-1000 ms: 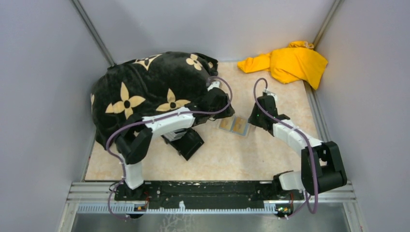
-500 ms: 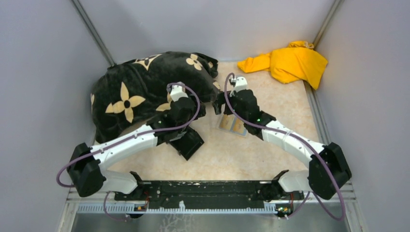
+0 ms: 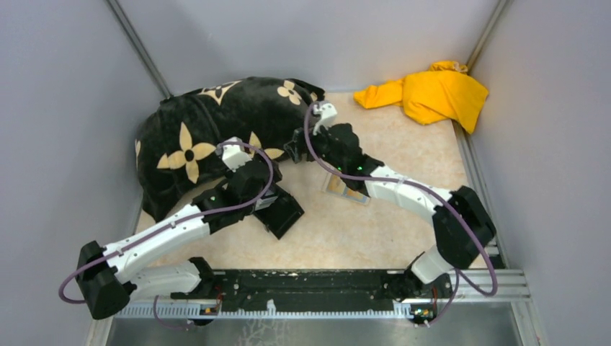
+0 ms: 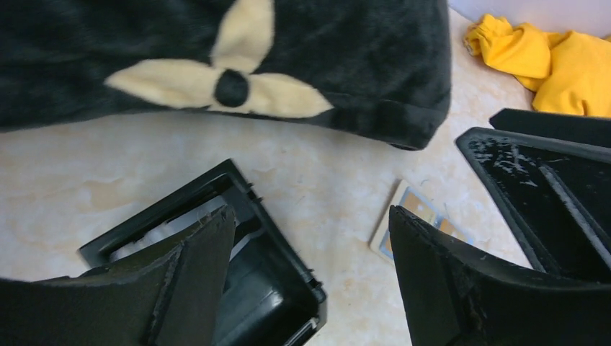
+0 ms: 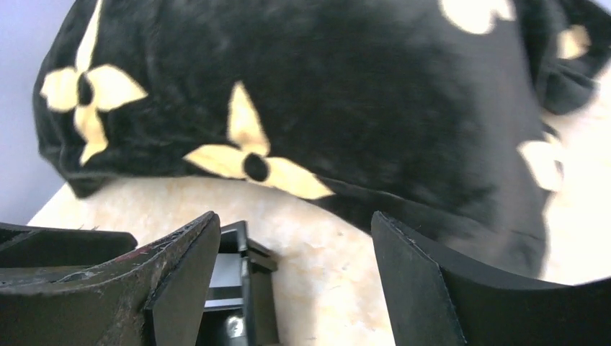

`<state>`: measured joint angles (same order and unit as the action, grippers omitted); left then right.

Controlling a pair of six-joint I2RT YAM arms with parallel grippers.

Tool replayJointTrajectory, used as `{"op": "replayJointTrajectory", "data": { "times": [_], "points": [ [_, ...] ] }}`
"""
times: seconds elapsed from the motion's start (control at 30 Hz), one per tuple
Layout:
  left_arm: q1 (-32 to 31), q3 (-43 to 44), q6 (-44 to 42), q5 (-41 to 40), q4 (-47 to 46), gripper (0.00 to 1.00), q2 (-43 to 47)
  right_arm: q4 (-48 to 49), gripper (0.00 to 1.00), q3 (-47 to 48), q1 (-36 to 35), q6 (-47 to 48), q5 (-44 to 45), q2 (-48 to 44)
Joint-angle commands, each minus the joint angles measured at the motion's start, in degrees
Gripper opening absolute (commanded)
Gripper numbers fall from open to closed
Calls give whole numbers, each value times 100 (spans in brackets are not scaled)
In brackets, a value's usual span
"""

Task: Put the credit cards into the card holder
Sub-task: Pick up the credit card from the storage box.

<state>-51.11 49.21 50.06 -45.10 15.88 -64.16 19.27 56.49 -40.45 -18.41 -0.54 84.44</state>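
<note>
On the table (image 3: pixel 339 238) mid-scene, the credit cards (image 4: pixel 416 209) lie flat right of the black box (image 4: pixel 238 288), ungrasped: left fingers (image 4: pixel 447 288) and right fingers (image 5: pixel 432 288) both apart, empty, probably positioning for pickup.

Robot test cell, lab setting. Small bay boxed in by plain grey wall panels (image 3: pixel 65 108) joined at aluminium corner struts (image 3: pixel 140 54). Marble-pattern worktop (image 3: pixel 403 238) with a metal mounting rail (image 3: pixel 310 285) along its near edge. Left arm (image 3: pixel 155 234) and right arm (image 3: pixel 411 194) bolted to it, purple cable (image 3: pixel 308 137) looping free. Loose props only: flowered black cushion (image 3: pixel 209 122), yellow cloth (image 3: pixel 432 94)
</note>
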Motion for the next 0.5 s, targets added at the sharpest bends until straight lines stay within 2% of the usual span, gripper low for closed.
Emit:
{"op": "replayJointTrajectory", "data": {
  "times": [0.0,0.27,0.47],
  "points": [
    [17,-404,710,-349,853,84,613,-1032,77,1045,-557,750,-244,532],
    [22,-516,2731,-649,3086,82,1097,-2303,76,2329,-1163,839,-384,1718],
    [22,-671,4032,-554,4104,79,1416,-2921,70,2904,-1415,709,-418,2358]
  ]
}}
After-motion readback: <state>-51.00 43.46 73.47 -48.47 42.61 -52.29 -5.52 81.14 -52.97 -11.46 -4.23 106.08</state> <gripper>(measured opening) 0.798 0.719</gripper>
